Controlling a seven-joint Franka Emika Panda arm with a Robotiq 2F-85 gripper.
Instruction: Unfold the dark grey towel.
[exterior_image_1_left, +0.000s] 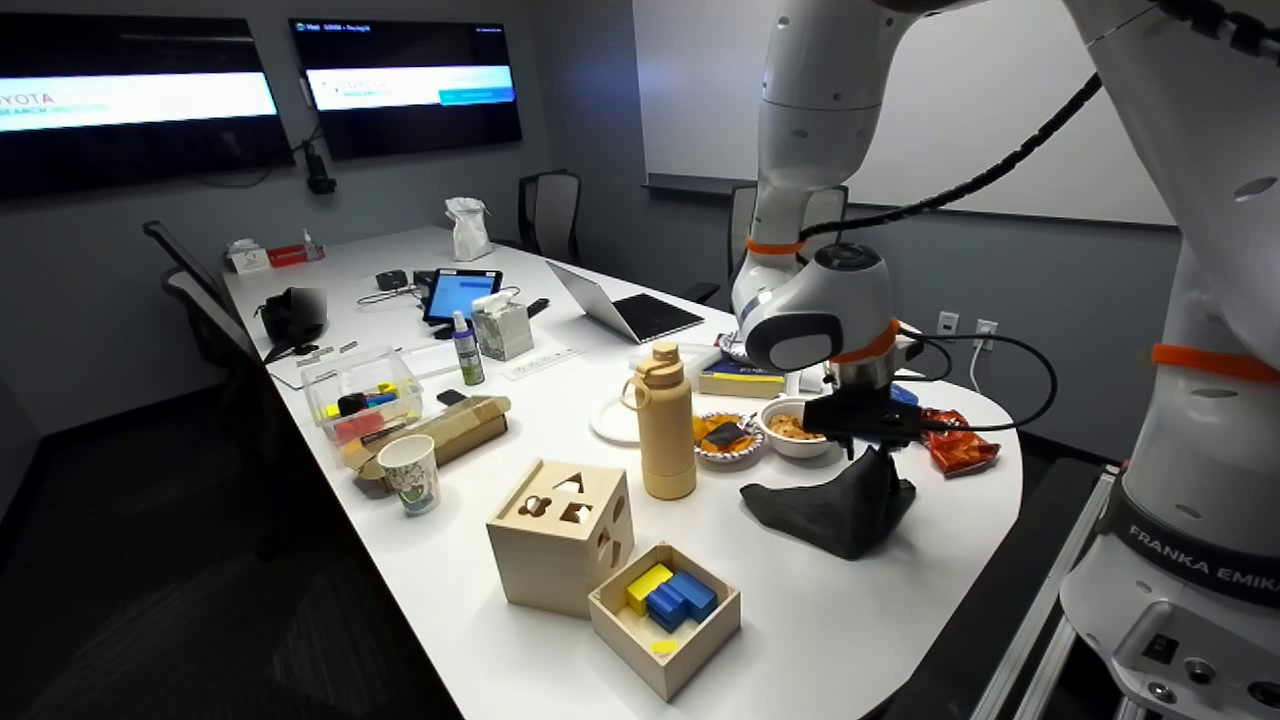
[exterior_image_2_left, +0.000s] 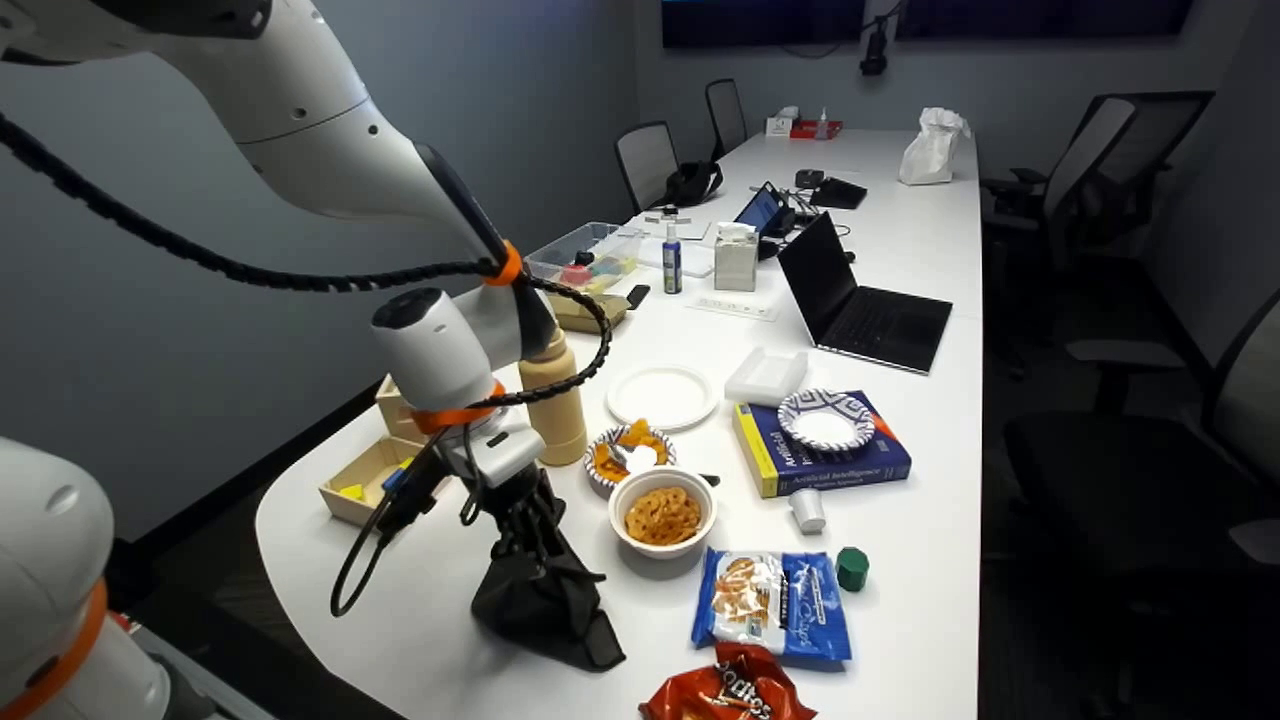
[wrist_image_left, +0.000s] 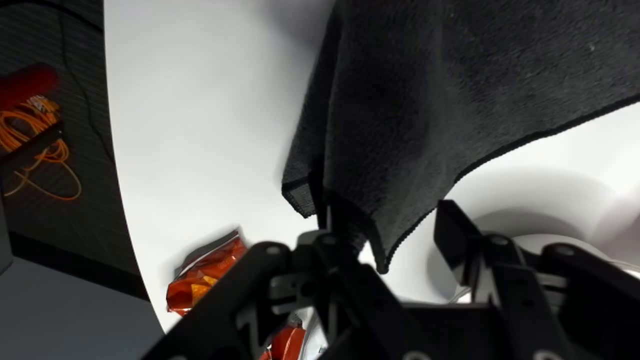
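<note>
The dark grey towel lies bunched on the near right part of the counter in an exterior view, one part standing in a peak. It is not yet spread flat; the step in hand looks like either taking hold of that raised part or letting it go. The end effector is spread, jaws well apart, a tip of cloth showing between them, clamped on nothing; whether either jaw brushes the cloth I cannot tell. Next probably calls for pinching a single loose layer, then drawing it outward, low. Farther off stands the white bowl, which a wide pull might catch; the red chip bag lies far right.
</note>
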